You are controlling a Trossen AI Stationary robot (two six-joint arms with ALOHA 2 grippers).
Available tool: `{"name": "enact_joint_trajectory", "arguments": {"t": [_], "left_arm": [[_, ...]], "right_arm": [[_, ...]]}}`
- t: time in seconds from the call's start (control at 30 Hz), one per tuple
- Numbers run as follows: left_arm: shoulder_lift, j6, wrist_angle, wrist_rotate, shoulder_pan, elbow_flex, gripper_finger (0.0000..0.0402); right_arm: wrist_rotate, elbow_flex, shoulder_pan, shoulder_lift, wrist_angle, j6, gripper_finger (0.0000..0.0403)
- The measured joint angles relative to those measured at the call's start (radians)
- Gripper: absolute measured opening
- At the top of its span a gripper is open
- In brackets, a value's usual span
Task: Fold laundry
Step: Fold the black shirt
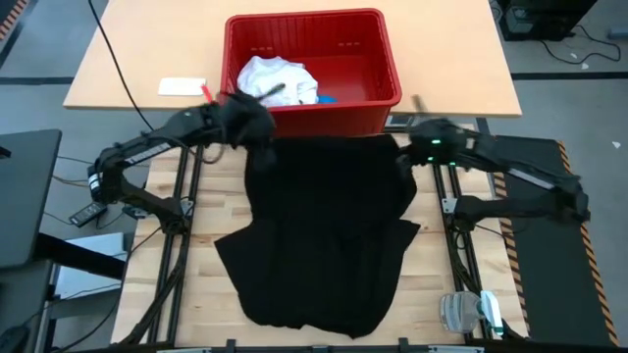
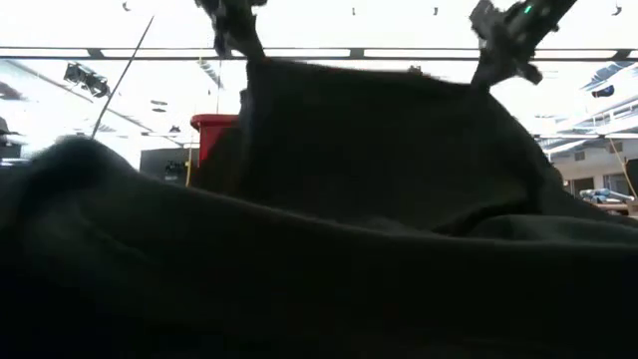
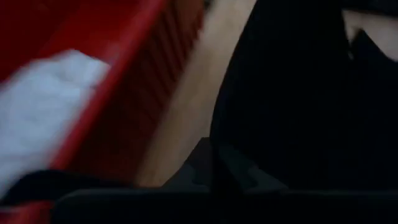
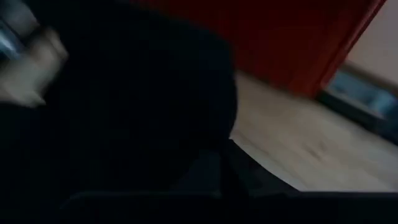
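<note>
A black garment (image 1: 319, 230) lies spread over the wooden table, with its far edge raised in front of the red basket (image 1: 378, 59). My left gripper (image 1: 257, 135) is shut on the left end of that raised edge, and my right gripper (image 1: 407, 149) is shut on its right end. The low view shows both grippers (image 2: 244, 45) (image 2: 495, 62) high up, the cloth hanging between them. In the basket lie a crumpled white T-shirt (image 1: 278, 80) and a small blue piece (image 1: 327, 98). My left gripper pinches the left end of the garment's far edge (image 2: 249, 68) between its two fingers, coming slanting down from above. How many layers it has, I cannot tell. The cloth (image 3: 292, 106) hangs below the fingers, and its near part rests on the table. My right gripper pinches the right end of the same far edge (image 2: 488, 82), also slanting down from above. The cloth (image 4: 124, 106) hangs below it. The edge between the two grippers (image 2: 369, 72) runs nearly straight, and the near hem (image 1: 314, 319) lies on the table.
The red basket stands just beyond the raised edge, on the lighter far table (image 1: 461, 59). A white card (image 1: 183, 86) lies left of the basket. A small pale object (image 1: 469, 311) sits at the near right and a dark remote (image 1: 88, 214) off the left side.
</note>
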Motion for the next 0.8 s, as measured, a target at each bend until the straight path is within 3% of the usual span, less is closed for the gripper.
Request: {"name": "enact_joint_trajectory", "arguments": {"t": [0.1, 0.27, 0.37, 0.53, 0.8], "left_arm": [[0.003, -0.006, -0.063, -0.035, 0.001, 0.077, 0.0003], [0.002, -0.029, -0.133, -0.040, -0.046, 0.169, 0.0001], [0.004, -0.021, -0.184, -0.127, -0.101, 0.222, 0.0001], [0.004, 0.027, -0.228, -0.262, -0.161, 0.259, 0.0001], [0.102, 0.129, -0.185, -0.279, -0.023, 0.271, 0.0000]], "right_arm": [[-0.013, 0.001, 0.000, -0.095, 0.097, 0.003, 0.0004], [-0.232, 0.001, 0.000, -0.154, 0.283, 0.119, 0.0003], [-0.284, 0.001, 0.021, -0.149, 0.343, 0.180, 0.0003], [-0.145, 0.001, 0.034, -0.121, 0.345, 0.181, 0.0003], [0.100, 0.001, -0.006, 0.024, 0.526, 0.085, 0.0003]]}}
